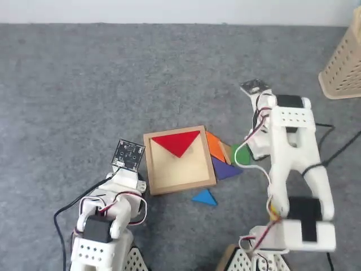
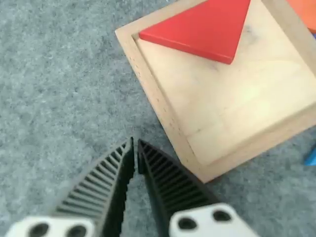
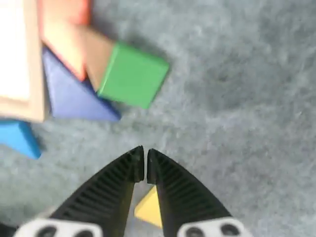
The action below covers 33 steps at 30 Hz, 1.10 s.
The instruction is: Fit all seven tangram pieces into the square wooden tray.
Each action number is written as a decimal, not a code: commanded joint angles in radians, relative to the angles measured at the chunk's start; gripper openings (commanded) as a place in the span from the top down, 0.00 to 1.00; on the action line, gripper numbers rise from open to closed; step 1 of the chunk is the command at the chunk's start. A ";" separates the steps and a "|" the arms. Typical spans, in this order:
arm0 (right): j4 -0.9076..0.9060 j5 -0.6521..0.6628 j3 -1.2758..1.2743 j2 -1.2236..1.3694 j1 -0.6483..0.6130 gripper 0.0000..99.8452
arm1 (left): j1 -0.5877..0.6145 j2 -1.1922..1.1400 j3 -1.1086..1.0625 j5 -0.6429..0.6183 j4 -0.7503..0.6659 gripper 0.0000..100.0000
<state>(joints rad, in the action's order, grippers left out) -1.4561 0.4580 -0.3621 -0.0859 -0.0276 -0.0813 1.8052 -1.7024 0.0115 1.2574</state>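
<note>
The square wooden tray point(image 1: 152, 169) lies mid-table with a red triangle point(image 1: 177, 142) in its far part. Against its right side lie an orange piece point(image 1: 215, 145), a tan piece point(image 1: 227, 152), a green square point(image 1: 241, 154) and a purple triangle point(image 1: 227, 169). A small blue triangle point(image 1: 205, 197) rests in front of the tray. My left gripper point(image 2: 135, 143) is shut and empty, just off the tray point(image 2: 163, 106) at its near-left corner. My right gripper point(image 3: 142, 150) is shut and empty, a short way from the green square point(image 3: 132, 74), with a yellow piece point(image 3: 148, 207) under its fingers.
A perforated beige basket point(image 1: 344, 62) stands at the far right edge. Grey carpet covers the table. The right arm's white body point(image 1: 293, 164) rises right of the loose pieces, with cables trailing beside both arms.
</note>
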 commanded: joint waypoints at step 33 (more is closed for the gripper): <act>0.226 0.181 -0.307 0.248 0.363 0.99 | 0.003 0.020 0.018 -0.006 0.006 0.99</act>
<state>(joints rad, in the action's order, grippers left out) -1.2904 0.6989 -0.7135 0.0353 0.3360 -0.0813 1.8052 -1.7024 0.0115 1.2574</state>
